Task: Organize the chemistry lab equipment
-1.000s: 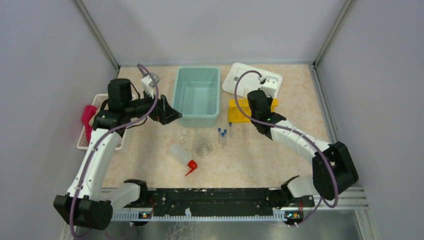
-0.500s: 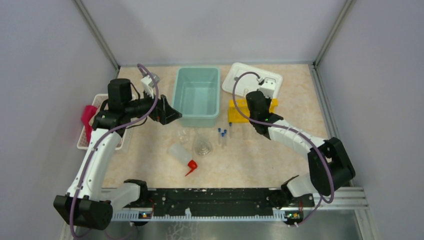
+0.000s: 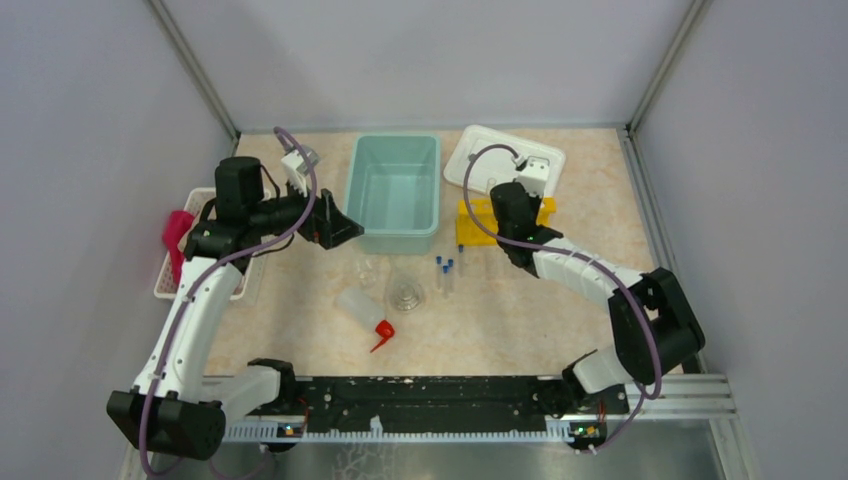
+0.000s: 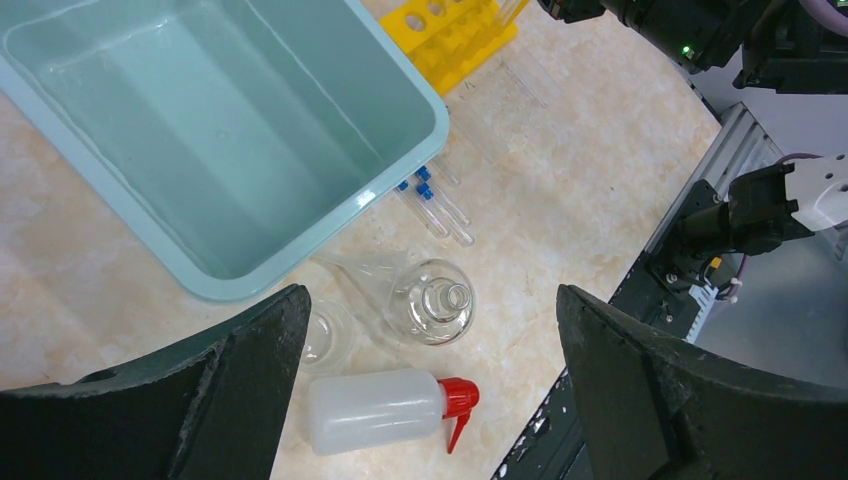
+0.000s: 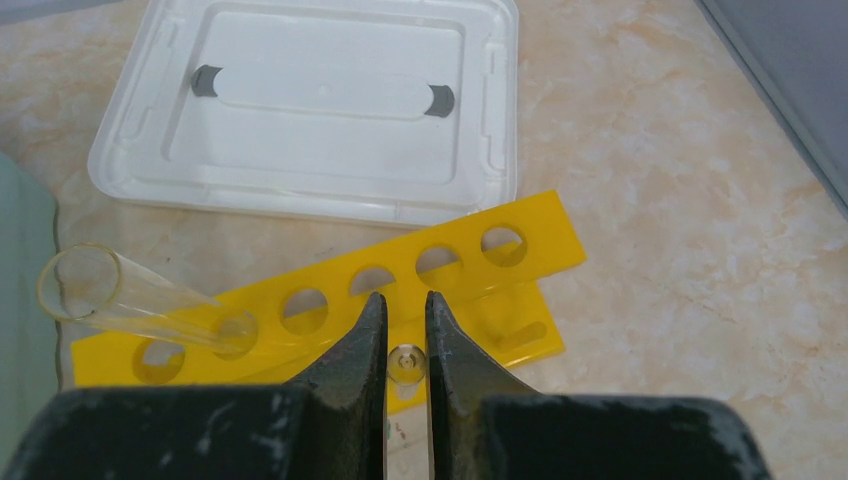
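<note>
Between the narrowed fingers of the right end effector (image 5: pixel 403 310) sits a tube (image 5: pixel 405 362), with the rack (image 5: pixel 520 245) just beneath. If it is off-centre over a hole, it may catch the edge and slip or tilt. The left end effector (image 4: pixel 432 300) is wide, holding nothing.

Top external: fixed high behind the arm bases, angled down and forward, distant, and takes in the whole table (image 3: pixel 560 320).

Left wrist: raised over the table's left side, looking down and rightward through the left pincer (image 4: pixel 428 300), at mid-range.

Right wrist: very close, steeply downward past the right pincer (image 5: pixel 404 300).

All three views share the yellow rack (image 5: pixel 470 258). Top external and left wrist also share the teal bin (image 4: pixel 200 130).
</note>
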Available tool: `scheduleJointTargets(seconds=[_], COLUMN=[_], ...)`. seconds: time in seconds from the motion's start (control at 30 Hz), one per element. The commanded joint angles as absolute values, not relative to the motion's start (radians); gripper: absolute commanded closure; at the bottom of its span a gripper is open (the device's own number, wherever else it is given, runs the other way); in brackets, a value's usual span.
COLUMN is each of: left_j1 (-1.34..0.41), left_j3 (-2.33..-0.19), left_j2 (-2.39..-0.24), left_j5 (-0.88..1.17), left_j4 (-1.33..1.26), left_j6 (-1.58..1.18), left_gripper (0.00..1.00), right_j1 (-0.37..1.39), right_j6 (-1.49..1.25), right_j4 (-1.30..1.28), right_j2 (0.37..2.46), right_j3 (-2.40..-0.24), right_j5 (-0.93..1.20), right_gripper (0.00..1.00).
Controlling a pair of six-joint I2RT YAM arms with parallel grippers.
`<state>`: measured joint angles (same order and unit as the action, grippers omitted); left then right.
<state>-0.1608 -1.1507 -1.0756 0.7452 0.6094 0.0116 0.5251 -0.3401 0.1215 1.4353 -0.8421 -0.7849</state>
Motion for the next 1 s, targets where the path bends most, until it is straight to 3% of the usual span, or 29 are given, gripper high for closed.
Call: scheduleJointTargets(seconds=[0.0,0.63,0.7,0.87,0.97], left_j1=[-0.156,-0.156,-0.156,-0.156,-0.156], left_j3=[-1.188,-1.19,-1.19,-1.189,-1.188], left_j2=[-1.077,-1.078,-1.076,-1.075,-1.073], left_j5=[0.763,0.756,0.752,0.748,0.75], left_j4=[0.601,0.6,0.599,0.598,0.6], left_j6=[0.009,0.019,0.019,0.018,0.017], left_gripper=[0.01,0.01,0.01,0.01,0.01], right_j1=[0.518,0.518,0.518,0.518,0.519], right_j6=[-0.344,-0.377,-0.386,-0.399,-0.404], right_j4=[0.154,0.149,0.145,0.121,0.099], right_j2=[1.45,1.497,1.496,1.472,1.435], right_j3=[-0.839,-0.836,-0.836,-0.837,-0.841], right_j5=[-0.789,-0.743,-0.728,-0.703,-0.682], right_gripper=[1.0,1.0,0.94,0.66,0.58])
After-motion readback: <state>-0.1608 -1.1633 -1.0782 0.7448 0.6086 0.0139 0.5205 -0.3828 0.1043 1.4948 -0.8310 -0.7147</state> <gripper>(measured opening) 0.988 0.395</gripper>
